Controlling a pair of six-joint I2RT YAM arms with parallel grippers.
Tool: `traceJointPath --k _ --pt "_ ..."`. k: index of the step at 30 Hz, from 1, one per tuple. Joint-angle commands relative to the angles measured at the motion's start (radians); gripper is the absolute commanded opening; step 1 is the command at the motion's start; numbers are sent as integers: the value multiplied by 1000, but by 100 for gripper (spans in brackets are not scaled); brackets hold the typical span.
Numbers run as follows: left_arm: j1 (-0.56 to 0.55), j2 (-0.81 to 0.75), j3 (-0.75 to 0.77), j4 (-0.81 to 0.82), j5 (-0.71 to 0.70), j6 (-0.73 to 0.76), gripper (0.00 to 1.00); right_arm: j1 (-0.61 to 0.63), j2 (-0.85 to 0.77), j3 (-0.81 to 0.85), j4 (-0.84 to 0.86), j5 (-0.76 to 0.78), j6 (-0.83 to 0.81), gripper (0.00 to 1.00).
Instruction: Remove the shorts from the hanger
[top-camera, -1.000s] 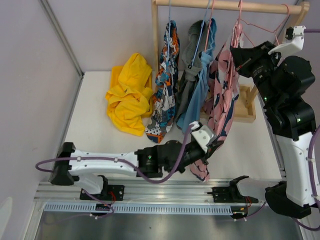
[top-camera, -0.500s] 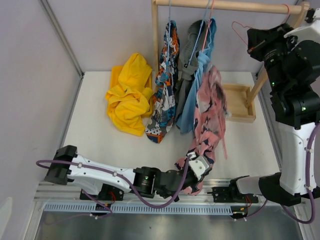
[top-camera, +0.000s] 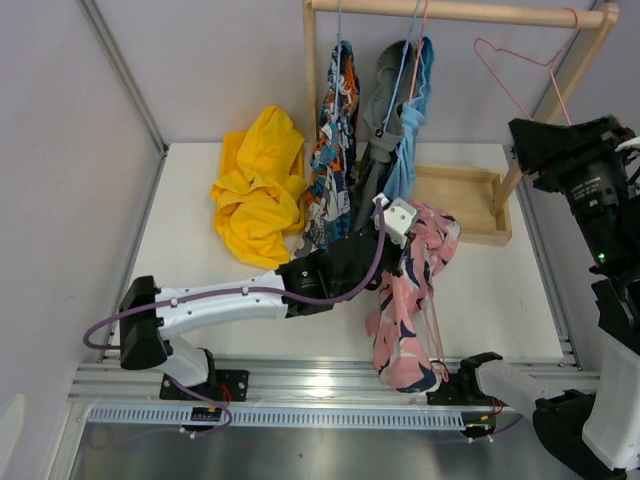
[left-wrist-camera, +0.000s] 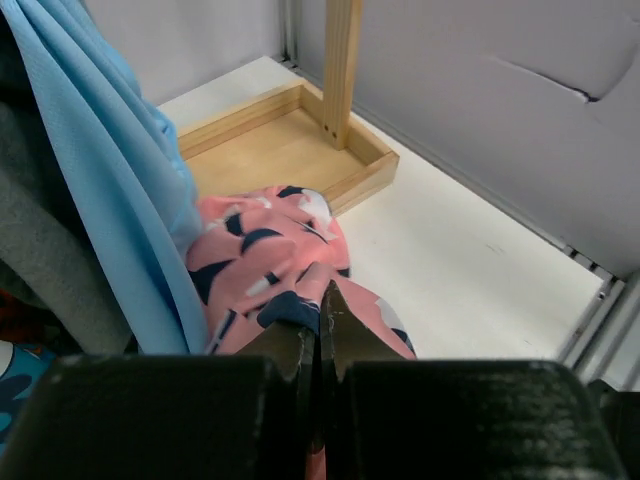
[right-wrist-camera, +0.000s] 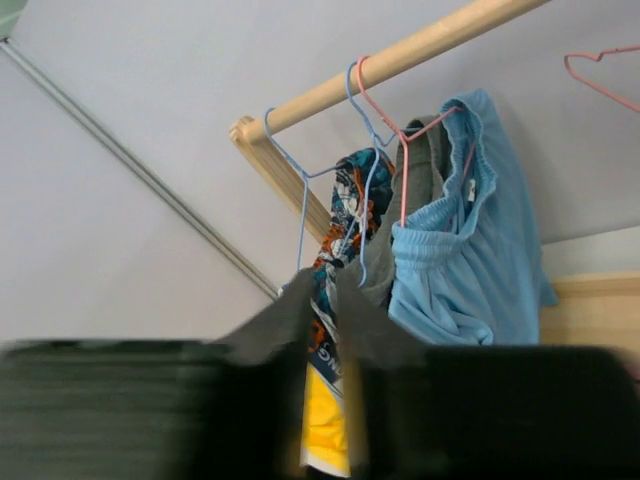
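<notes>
Shorts: 5 prs. Hangers: 5 (2 blue, 3 pink). Arms: 2.

Nearest, centre of top view: L gripper (top-camera: 400, 222) clenched on pink shorts (top-camera: 405, 320). The wrist view shows its jaws pinched tight on a fold of the print. Pink pr is off the rod with its hanger and trails from the grip down-frame to the rail at lower centre, over the table (top-camera: 200, 270).

Mid-left: yellow shorts (top-camera: 258, 195) in a heap on the table, touching the print pr beside them.

Right edge: R gripper (top-camera: 530, 150) has its fingers a slit apart w/ nothing between, clear of the rack.

Far, top centre: rod (top-camera: 460, 12) carries 3 prs side by side: print shorts (top-camera: 335, 150), grey shorts (top-camera: 378, 110), blue shorts (top-camera: 412, 130). An empty pink hanger (top-camera: 520, 75) hangs at the rod's right end. The rack's base tray (top-camera: 470, 205) sits below, just behind the pink pr. There is a white tag (right-wrist-camera: 470, 185) in the blue waistband; its writing is too small to read.

Vs 1 s ago: pink pr hung on another pink hanger beside the empty one w/ R gripper at it, L gripper low on its hem. Now that pr and its hanger are off the rod, R gripper has pulled back and down-frame, and L gripper is up mid-table.
</notes>
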Motion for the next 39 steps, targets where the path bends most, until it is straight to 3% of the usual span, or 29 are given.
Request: traceJointPath --k 1,4,7,14,21,24,30,33,39 --pt "-20 -60 -59 5 47 -4 0 4 70 24 -292 -140 -81 54" --pt "-23 -137 -245 28 56 -110 0 20 38 -200 -351 -137 -117 87" --pt "-26 -191 -397 38 50 -193 0 33 -73 -474 -325 -87 -107 99" --pt "-45 -125 -543 -153 -73 -362 0 82 -181 -774 -317 -85 -41 100" --pt "-58 -4 -686 28 50 -575 0 182 -256 -968 -359 -128 3 93" --pt "-77 64 -713 102 93 -650 0 286 -305 -1055 -348 -124 81 84" --pt "-116 171 -777 264 148 -785 0 588 -310 -1204 -287 -3 276 80" --pt "-133 176 -787 266 127 -793 0 673 -272 -1258 -255 53 322 79" --pt "-133 83 -842 161 29 -838 0 678 -227 -1330 -244 143 331 64"
